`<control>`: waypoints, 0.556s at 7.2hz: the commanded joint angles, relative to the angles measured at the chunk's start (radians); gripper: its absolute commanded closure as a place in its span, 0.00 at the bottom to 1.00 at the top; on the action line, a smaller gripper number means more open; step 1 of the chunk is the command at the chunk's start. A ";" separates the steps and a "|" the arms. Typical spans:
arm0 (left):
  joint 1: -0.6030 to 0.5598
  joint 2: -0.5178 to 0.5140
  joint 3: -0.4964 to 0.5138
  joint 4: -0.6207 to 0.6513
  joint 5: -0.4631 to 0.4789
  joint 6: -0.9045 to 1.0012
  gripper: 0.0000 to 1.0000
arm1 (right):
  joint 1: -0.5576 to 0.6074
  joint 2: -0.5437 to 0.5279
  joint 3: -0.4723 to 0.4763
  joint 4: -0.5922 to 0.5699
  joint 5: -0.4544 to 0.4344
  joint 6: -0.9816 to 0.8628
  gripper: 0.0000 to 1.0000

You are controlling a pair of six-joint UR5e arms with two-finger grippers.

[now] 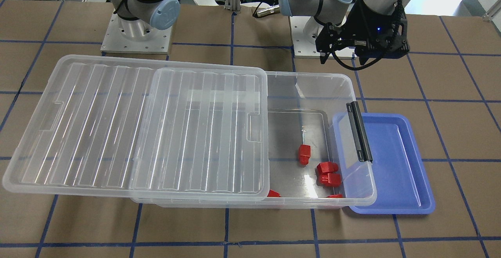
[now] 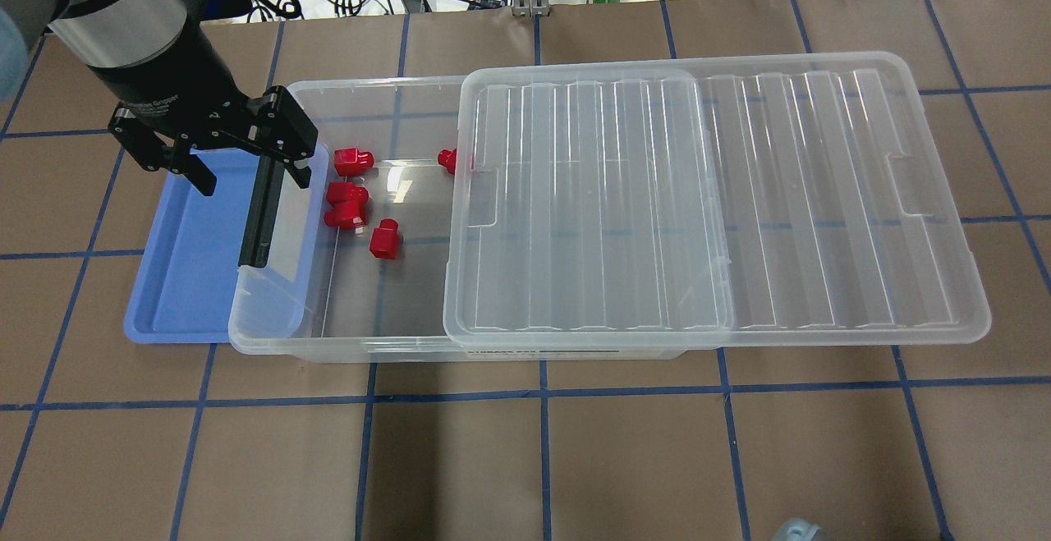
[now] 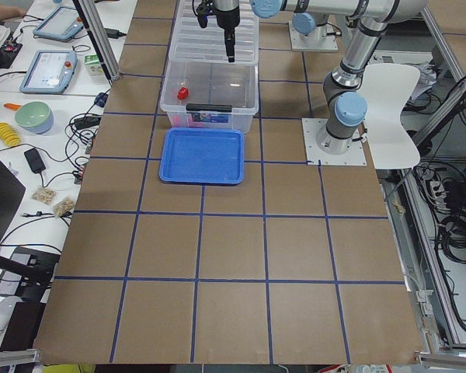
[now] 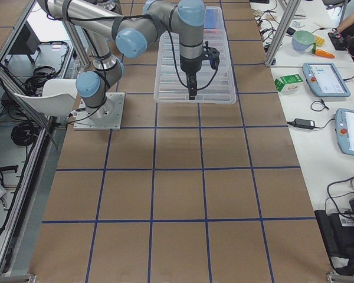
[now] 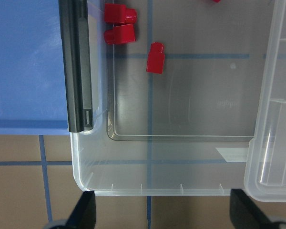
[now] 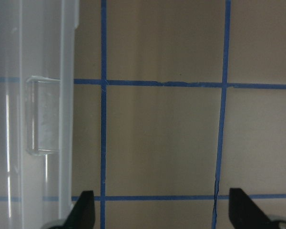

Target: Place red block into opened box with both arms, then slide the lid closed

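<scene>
At the bottom edge of the left wrist view the left gripper (image 5: pixel 164 212) is seen with its fingers (image 5: pixel 85 212) spread wide and nothing held between them. It is hung above one corner of the box (image 5: pixel 133 186).

The red block (image 5: pixel 156 58) is small, bright red and glossy, with a narrower stub on one end. It is found on the box floor in the upper middle of that view, apart from the other red blocks (image 5: pixel 120 34). Two of these are set side by side near the black clip bar (image 5: pixel 76 67). Two more are shown in the overhead view, one half tucked under the lid (image 2: pixel 714 196).

The lid is slid toward the right of the overhead view, so that only the box's left part is uncovered. The rim at the clip-bar end is seen over the edge of a blue tray (image 2: pixel 185 278).

Embossed writing on the box floor and a label strip on its front wall cannot be read.

The right gripper (image 6: pixel 162 212) is opened wide and grips nothing, above the counter (image 6: pixel 162 133) just beside the lid's end notch.
</scene>
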 commanded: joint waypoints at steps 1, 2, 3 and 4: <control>0.000 0.000 -0.002 0.000 0.000 -0.002 0.00 | -0.011 0.087 0.102 -0.134 0.000 0.002 0.00; 0.001 0.000 -0.002 0.001 -0.003 0.000 0.00 | -0.011 0.094 0.130 -0.171 0.002 0.007 0.00; 0.000 0.000 -0.003 0.000 -0.002 -0.002 0.00 | -0.008 0.095 0.162 -0.194 0.003 0.038 0.00; 0.000 0.000 -0.005 0.000 -0.002 -0.002 0.00 | 0.000 0.090 0.190 -0.234 0.004 0.084 0.00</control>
